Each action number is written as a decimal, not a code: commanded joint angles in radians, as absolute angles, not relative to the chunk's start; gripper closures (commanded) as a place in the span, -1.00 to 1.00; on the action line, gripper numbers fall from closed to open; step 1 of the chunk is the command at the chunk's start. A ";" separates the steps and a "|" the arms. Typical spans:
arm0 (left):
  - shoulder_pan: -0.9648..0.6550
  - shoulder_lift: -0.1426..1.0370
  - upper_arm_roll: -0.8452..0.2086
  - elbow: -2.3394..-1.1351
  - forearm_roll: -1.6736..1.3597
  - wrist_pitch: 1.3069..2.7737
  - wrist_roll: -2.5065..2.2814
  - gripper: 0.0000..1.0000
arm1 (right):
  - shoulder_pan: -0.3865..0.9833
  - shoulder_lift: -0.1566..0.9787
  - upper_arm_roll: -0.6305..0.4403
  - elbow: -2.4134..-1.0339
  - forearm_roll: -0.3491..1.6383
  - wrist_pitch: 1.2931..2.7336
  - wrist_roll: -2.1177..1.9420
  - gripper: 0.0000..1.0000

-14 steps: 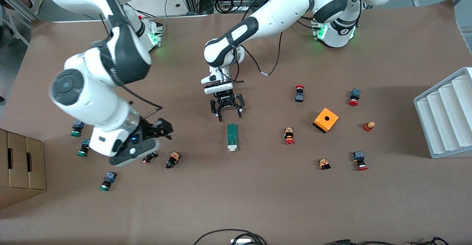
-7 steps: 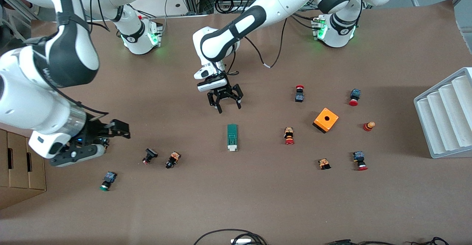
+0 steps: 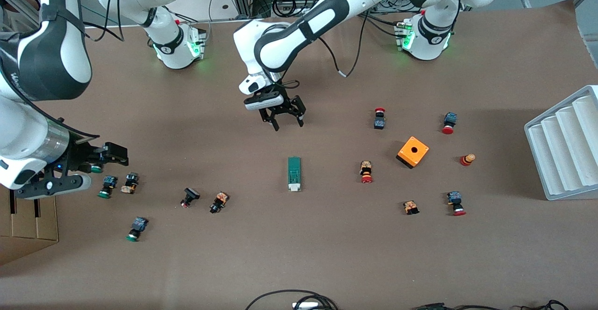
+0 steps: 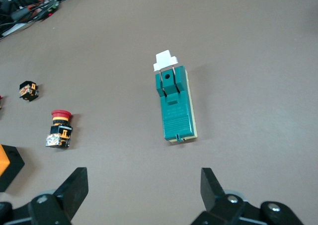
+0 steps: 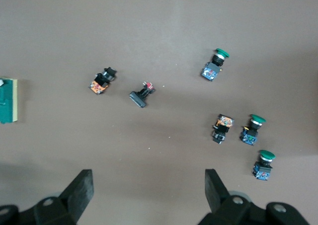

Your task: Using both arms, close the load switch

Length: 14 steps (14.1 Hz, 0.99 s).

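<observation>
The load switch [image 3: 294,173] is lying mid-table, long axis running toward the front camera, white tab nearest it, well below and in front of the empty, wide-open left end effector [image 3: 284,120]; the right end effector [image 3: 100,157], likewise open and empty, is hovering well apart over the buttons.

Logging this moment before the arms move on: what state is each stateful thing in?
Load switch: flat on the table, untouched, white lever tab toward the front camera.
Left gripper: open, empty, in the air above the table.
Right gripper: open, empty, over the green buttons.
Orange box: hole up, nothing in it.
</observation>
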State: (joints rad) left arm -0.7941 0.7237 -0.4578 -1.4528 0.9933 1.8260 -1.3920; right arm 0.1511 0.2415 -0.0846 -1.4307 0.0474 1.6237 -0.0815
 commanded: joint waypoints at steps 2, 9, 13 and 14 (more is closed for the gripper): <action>-0.747 0.651 -0.453 -1.443 0.882 1.804 -1.202 -1.00 | 0.104 0.164 -0.026 -1.517 0.028 1.631 -0.090 -1.00; -0.597 0.523 -0.451 -1.443 0.643 1.804 -0.755 -1.00 | 0.031 0.172 0.003 -1.513 0.029 1.632 -0.129 -1.00; -0.482 0.453 -0.451 -1.442 0.488 1.804 -0.577 -1.00 | 0.006 0.166 -0.018 -1.508 0.029 1.608 -0.143 -1.00; -0.453 0.434 -0.451 -1.442 0.454 1.804 -0.533 -1.00 | -0.001 0.166 -0.038 -1.508 0.029 1.603 -0.146 -1.00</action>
State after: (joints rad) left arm -0.5011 0.4828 -0.4454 -1.4280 0.5222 1.8143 -0.6175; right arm 0.0174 0.1852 -0.0244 -1.4963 0.0434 1.6206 -0.1324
